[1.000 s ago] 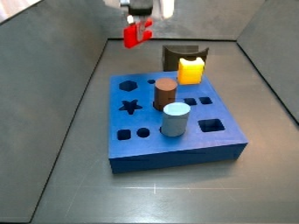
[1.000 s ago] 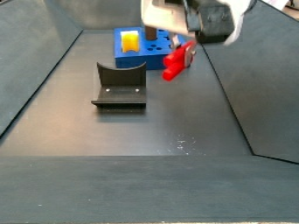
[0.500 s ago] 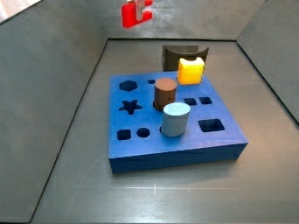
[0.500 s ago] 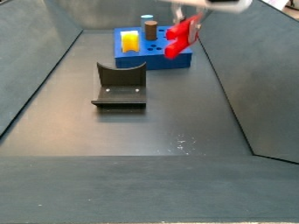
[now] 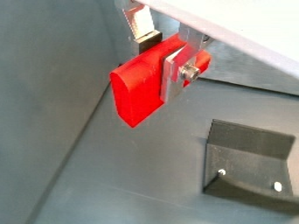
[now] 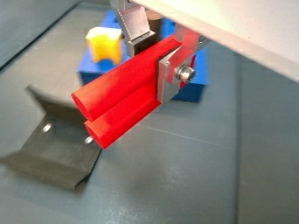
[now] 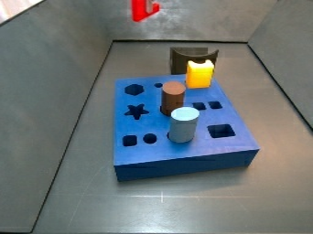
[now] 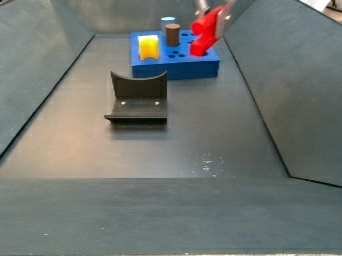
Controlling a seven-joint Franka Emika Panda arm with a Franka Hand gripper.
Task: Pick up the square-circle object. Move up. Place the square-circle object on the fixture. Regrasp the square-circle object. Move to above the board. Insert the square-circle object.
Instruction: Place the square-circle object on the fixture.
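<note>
My gripper (image 5: 160, 52) is shut on the square-circle object (image 5: 142, 85), a bright red flat block. One silver finger (image 5: 176, 72) presses its near face and the other finger (image 5: 142, 24) stands behind it. In both side views the red block (image 7: 145, 9) hangs high above the floor, at the top edge (image 8: 206, 28). The fixture (image 8: 136, 97), a dark bracket, stands on the floor apart from the block; it also shows below the block in both wrist views (image 6: 52, 144). The blue board (image 7: 184, 137) lies flat with its cut-out holes.
A brown cylinder (image 7: 174, 96) and a pale blue cylinder (image 7: 184, 125) stand in the board. A yellow block (image 7: 200, 73) sits at the board's far edge in front of the fixture (image 7: 188, 57). Grey walls slope up around the dark floor (image 8: 160, 160).
The gripper has risen with the red block; in both side views the block has climbed closer to the top edge. Nothing else has moved.
</note>
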